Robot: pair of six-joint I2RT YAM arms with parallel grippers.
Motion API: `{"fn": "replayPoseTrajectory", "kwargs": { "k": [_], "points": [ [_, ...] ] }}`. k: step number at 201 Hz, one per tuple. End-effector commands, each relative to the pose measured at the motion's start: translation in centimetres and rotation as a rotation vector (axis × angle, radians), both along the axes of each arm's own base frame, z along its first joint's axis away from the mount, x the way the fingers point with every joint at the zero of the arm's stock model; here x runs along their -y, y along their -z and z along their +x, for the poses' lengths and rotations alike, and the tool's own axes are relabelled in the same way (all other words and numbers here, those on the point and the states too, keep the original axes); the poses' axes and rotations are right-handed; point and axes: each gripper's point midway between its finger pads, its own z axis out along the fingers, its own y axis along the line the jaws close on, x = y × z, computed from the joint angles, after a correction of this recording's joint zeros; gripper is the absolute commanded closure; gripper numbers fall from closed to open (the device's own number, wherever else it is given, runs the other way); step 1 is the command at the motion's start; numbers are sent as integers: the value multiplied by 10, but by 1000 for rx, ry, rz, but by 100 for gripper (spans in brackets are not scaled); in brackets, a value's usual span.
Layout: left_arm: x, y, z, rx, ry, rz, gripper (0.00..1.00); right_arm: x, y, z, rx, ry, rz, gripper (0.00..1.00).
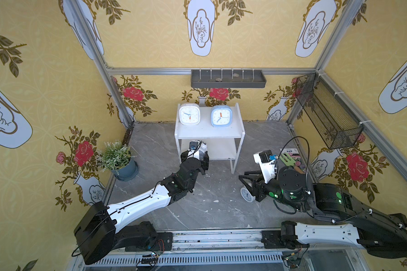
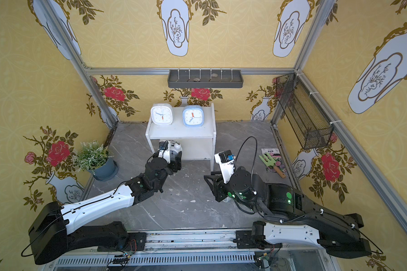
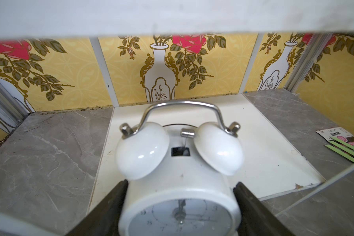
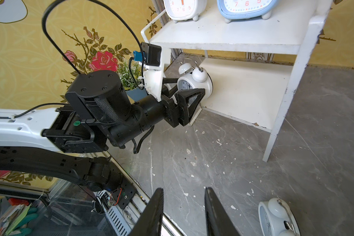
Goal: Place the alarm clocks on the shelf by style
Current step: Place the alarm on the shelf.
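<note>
Left end effector (image 3: 180,182) clamps twin-bell clock (image 3: 179,163); right end effector (image 4: 184,190) apart, empty; packet (image 3: 335,134) print illegible

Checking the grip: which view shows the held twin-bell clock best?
Left wrist: the clock fills the frame between the fingers of the left pincer. Right wrist shows it small, side-on; both top views barely glimpse it.

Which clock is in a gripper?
The twin-bell clock in the left gripper, at the shelf's lower board. The other twin-bell sits on the table; the white clock and blue clock stand on top.
</note>
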Motion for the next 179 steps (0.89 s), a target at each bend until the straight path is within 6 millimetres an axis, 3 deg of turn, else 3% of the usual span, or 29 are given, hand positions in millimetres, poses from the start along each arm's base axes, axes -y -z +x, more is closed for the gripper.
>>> {"fn": "replayPoseTrajectory", "kwargs": {
  "k": [1, 46, 179],
  "points": [
    [-2, -13, 6, 46, -33, -32, 36, -4, -10, -1, 13, -11, 40, 64],
    [-5, -6, 14, 22, -102, -30, 36, -5, -12, -1, 21, -19, 45, 64],
    [-16, 5, 22, 11, -86, -34, 35, -9, -11, -4, 12, -39, 49, 64]
  ]
}}
